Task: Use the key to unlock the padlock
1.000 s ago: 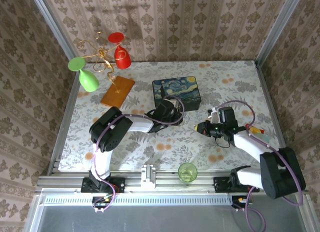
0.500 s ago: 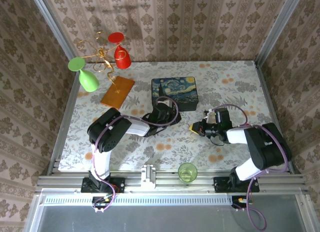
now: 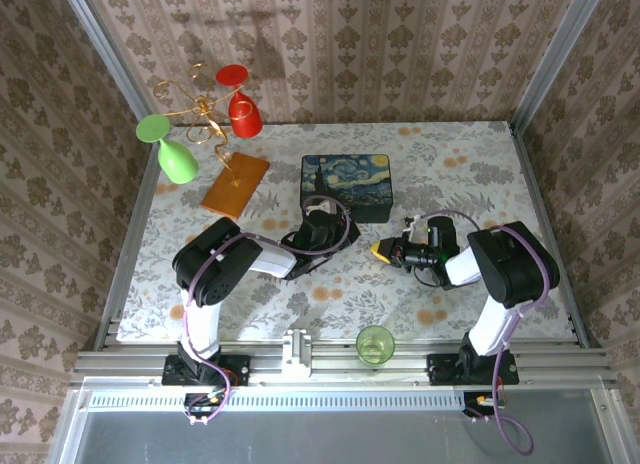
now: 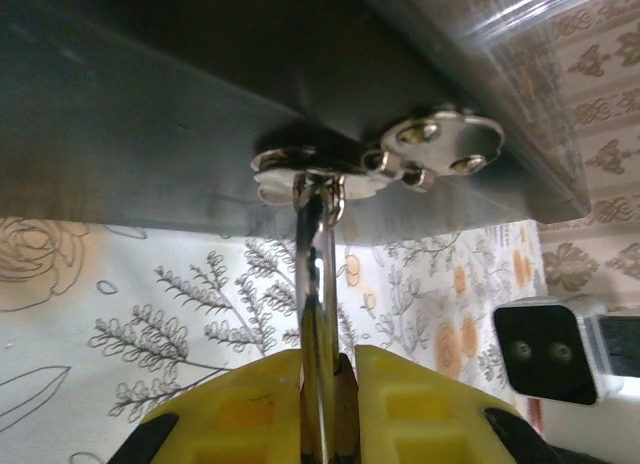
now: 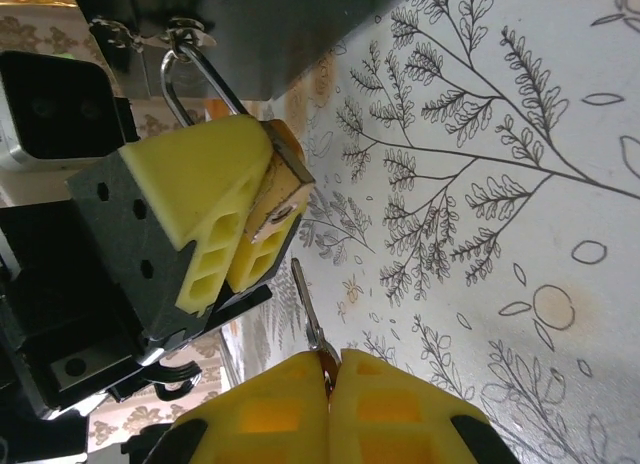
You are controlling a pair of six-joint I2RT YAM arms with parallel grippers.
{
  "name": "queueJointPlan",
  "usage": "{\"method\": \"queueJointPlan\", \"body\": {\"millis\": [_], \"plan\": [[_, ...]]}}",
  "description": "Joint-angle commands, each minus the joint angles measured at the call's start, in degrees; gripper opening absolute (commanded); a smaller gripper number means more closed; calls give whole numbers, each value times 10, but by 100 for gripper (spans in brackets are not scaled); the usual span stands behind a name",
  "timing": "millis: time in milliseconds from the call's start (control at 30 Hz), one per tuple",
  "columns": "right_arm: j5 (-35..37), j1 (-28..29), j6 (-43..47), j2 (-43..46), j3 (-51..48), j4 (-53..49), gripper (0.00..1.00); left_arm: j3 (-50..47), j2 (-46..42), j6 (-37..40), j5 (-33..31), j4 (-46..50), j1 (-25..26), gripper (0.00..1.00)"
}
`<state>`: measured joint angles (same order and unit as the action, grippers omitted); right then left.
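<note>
One padlock (image 5: 272, 189) hangs by its shackle from the painted box's (image 3: 348, 179) clasp (image 4: 305, 169) mid-bench, pinched by the left gripper (image 4: 325, 384); the right gripper (image 5: 328, 369) clamps the key (image 5: 308, 304), tip just beside the padlock

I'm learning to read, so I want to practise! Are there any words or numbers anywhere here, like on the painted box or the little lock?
No words, numbers or signs can be read in these pictures.
The painted box: only a swirly night-sky picture, no writing.
The padlock: bare brass, no lettering that I can make out.
The key: too thin and small to tell.
The green cup and the orange board: plain.
</note>
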<state>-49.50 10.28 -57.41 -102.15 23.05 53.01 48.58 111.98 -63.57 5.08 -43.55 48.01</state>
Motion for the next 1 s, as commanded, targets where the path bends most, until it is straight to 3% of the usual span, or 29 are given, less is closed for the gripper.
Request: {"method": "queueJointPlan", "body": {"millis": [0,267,967], "plan": [[-33,6,-42,-32,7,88,0,5,-33,-36,-11,-88,5,0],[-46,9,-105,-89,4,220,0,6,-30,-46,-11,-98,6,0],[-58,11,-111,-80,20,218,0,-14,-3,-76,2,-155,3,0]]}}
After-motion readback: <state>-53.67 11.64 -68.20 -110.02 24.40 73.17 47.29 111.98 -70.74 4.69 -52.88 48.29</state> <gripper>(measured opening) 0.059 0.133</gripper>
